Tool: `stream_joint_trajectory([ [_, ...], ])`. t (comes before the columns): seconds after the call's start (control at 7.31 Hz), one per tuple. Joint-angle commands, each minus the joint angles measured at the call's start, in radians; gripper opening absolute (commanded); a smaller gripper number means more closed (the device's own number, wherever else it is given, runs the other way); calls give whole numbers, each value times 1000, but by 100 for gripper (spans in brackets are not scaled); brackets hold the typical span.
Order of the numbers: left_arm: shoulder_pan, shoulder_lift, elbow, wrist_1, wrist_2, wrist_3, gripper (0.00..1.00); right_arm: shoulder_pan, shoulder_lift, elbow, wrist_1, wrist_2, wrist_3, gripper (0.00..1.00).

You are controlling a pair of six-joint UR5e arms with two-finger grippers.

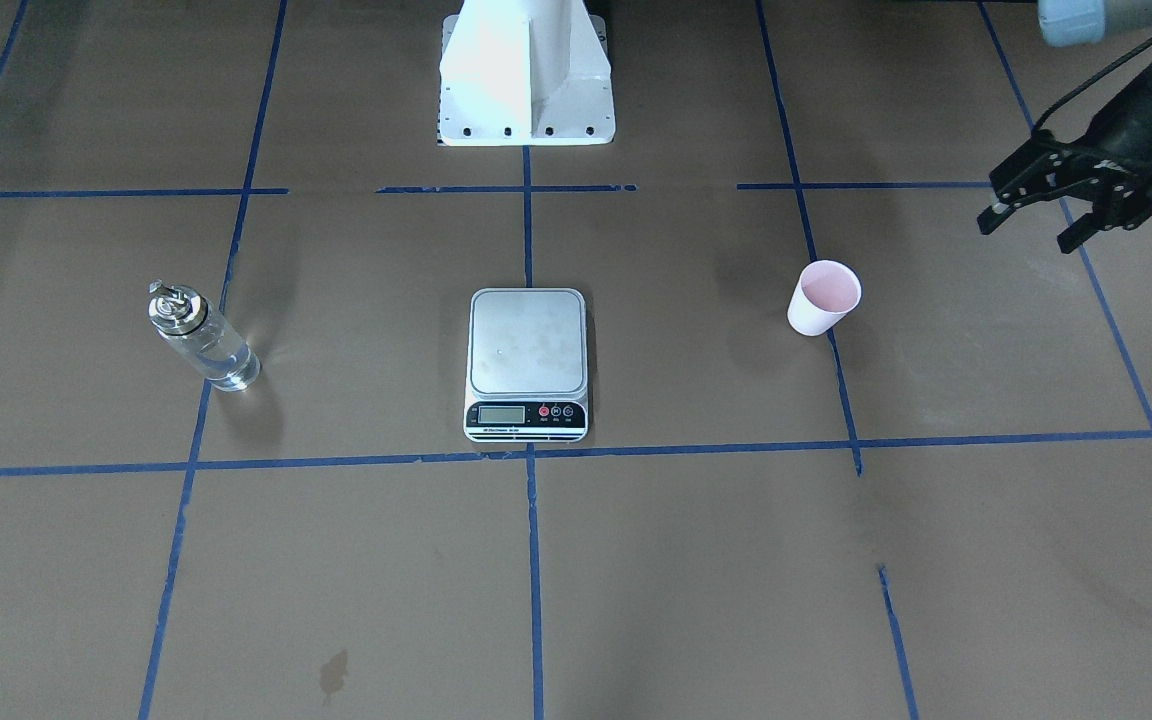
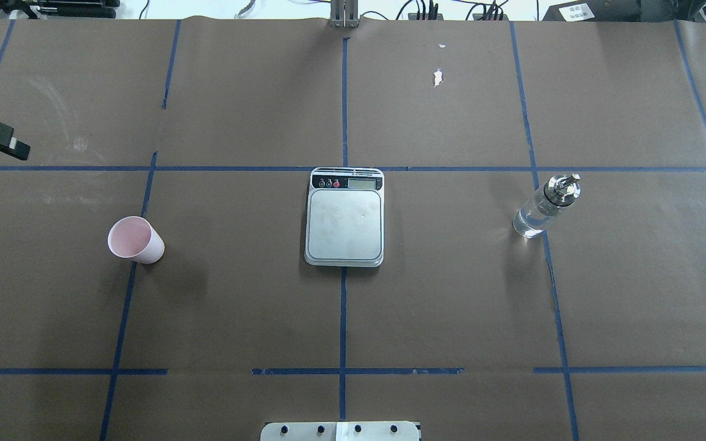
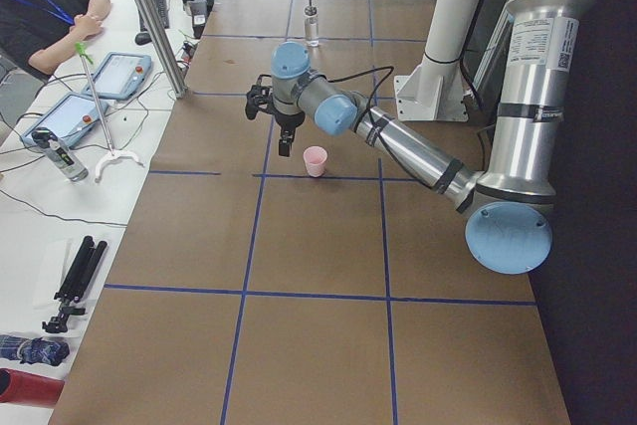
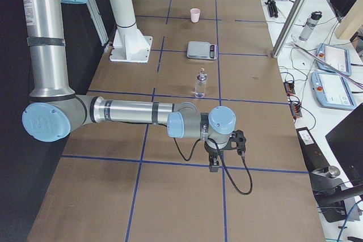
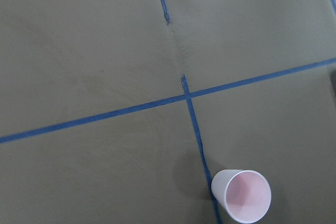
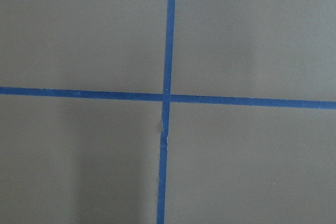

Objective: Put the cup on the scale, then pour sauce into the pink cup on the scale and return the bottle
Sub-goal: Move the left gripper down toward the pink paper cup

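The cup [image 1: 824,297] stands upright on the counter [image 1: 636,560], toward its left end. You'll see the left pincer [image 1: 1028,232] hanging above, nearer that end edge and apart from the cup, fingers spread wide. The right pincer is open too.

It was a robot lab. The table [image 2: 451,294] was covered in brown paper with a grid of blue tape lines [image 2: 343,306]. A big grey robot arm [image 4: 130,111] reached over it. On a white side desk [image 3: 40,236] lay control tablets [image 3: 119,75] and a black tripod [image 3: 72,281], and a person [image 3: 45,12] sat there.
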Motion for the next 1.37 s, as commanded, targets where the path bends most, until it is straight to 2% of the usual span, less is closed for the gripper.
stream_joint_trajectory([
  [0.0,237,-2,-40,-23,210,-307,100,-1,6,1,1,0,0,100],
  [0.14,305,-4,-29,-43,287,-384,100,-2,18,7,1,-3,-3,100],
  [0.27,322,-4,3,-78,323,-401,100,-2,15,20,1,0,1,100],
  [0.68,324,1,113,-173,360,-406,100,-2,20,40,1,2,3,100],
  [1.23,353,8,150,-177,357,-403,100,-2,20,47,1,5,1,100],
])
